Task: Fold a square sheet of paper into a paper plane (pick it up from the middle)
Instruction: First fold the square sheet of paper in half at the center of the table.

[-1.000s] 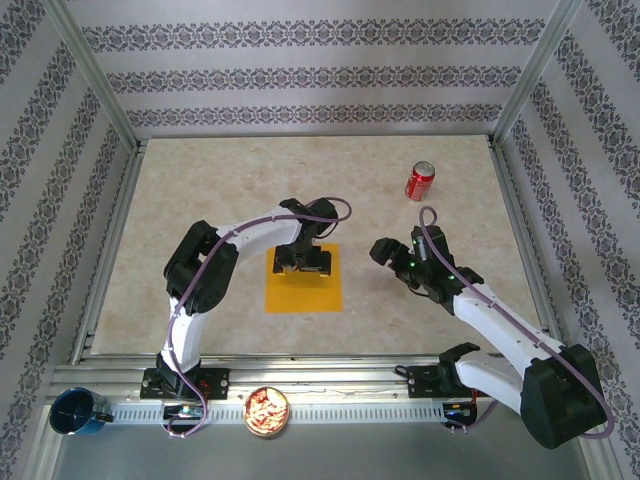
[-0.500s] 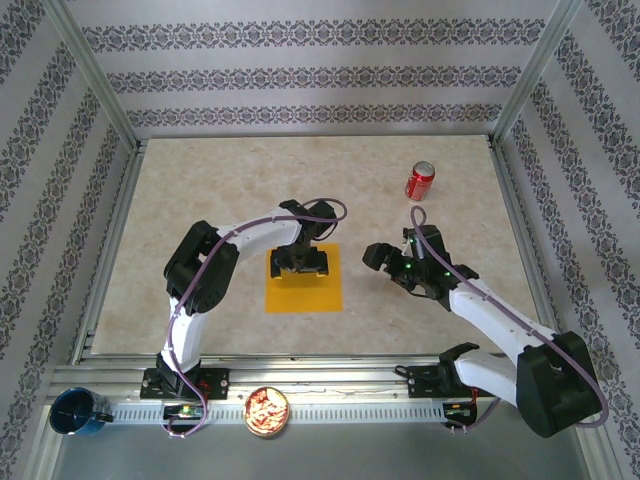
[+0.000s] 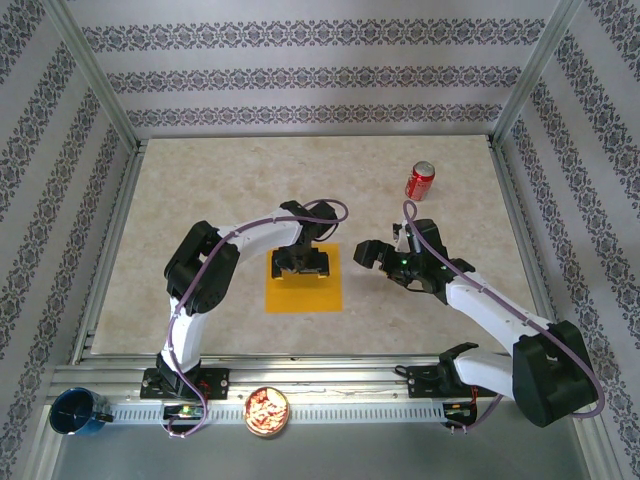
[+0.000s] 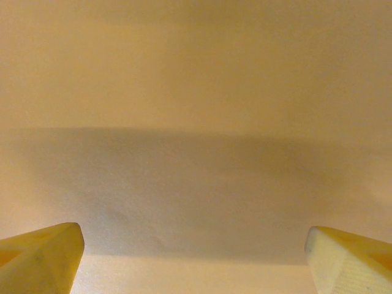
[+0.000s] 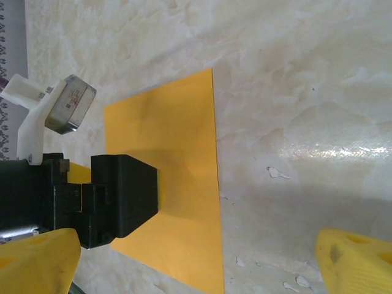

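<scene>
1. Square sheet of paper (image 3: 304, 285): lies flat and unfolded on the marbled table (image 3: 200, 200), near its centre.
2. Left gripper (image 3: 302, 262): positioned over the far half of the sheet, pointing down. Jaws are spread wide and grasp nothing. In the left wrist view, both fingertips (image 4: 43, 251) sit close above the paper. Contact with the paper cannot be confirmed.
3. Right gripper (image 3: 372, 252): near the sheet's right edge, over bare table. Jaws are spread wide and empty.
4. Red soda can (image 3: 419, 181): upright at the far right, well apart from the sheet.
</scene>
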You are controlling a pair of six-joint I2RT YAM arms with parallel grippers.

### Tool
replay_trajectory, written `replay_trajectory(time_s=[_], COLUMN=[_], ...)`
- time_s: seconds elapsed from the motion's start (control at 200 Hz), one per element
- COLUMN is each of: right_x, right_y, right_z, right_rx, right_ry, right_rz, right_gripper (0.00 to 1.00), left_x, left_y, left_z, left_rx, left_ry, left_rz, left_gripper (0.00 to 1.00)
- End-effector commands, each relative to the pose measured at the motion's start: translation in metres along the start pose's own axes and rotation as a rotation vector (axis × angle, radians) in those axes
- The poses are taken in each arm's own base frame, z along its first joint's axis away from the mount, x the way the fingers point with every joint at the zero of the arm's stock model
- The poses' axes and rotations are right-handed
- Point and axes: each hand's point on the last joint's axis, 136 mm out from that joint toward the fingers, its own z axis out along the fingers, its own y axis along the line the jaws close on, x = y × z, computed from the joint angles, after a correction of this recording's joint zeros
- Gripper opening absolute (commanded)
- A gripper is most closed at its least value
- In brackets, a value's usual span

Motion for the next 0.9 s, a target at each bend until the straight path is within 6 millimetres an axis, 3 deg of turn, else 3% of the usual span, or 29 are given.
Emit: replay_trajectory(time_s=[0.0, 0.899], right_x=[-0.002, -0.003], right_y=[0.013, 0.009], right_z=[-0.001, -0.002], right_rx=[-0.031, -0.004], right_ry=[0.0, -0.018], right_rz=[-0.044, -0.034], right_gripper=[0.98, 0.98], left_x=[-0.001, 0.02], left_y=[-0.009, 0.002], left_z=[0.0, 0.044], left_rx=[0.011, -0.006], left_ry=[0.002, 0.083], left_rz=[0.037, 0.011], left_gripper=[0.93, 0.92])
